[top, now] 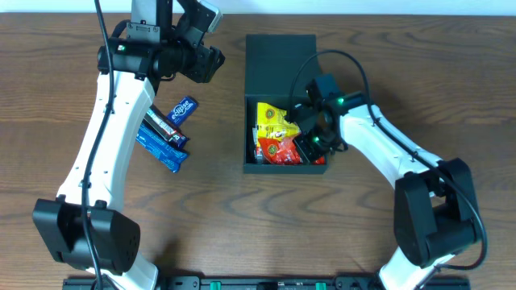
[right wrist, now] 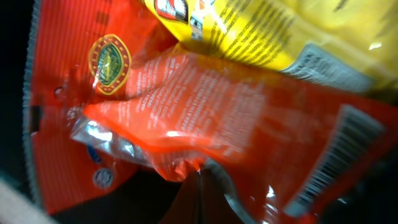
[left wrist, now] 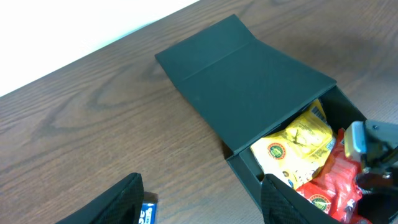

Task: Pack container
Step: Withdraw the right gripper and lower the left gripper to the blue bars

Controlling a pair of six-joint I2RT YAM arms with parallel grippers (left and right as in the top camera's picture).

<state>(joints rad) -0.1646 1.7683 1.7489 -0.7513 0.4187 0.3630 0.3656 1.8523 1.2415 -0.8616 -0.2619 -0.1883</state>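
Teal-grey matte square cardboard box [top: 278, 56] mid brown wooden table [top: 218, 217], flap lid folded back on far side. Inside you see yellow crinkly snack packet [top: 272, 121] beside red snack packet [top: 282, 151]. Your right pincer [right wrist: 199, 198] down in box, clenched, tips at red packet; hold on film unclear. Your left pincer [left wrist: 202, 205] released, empty, above table left of box. Blue wrapped bars [top: 165, 133] on table by left arm.

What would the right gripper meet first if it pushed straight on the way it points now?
The red snack packet, which fills the wrist view right ahead of the shut right gripper, inside the container beside the yellow packet. It looks close to the crumpled foil, perhaps touching; depth is unclear.
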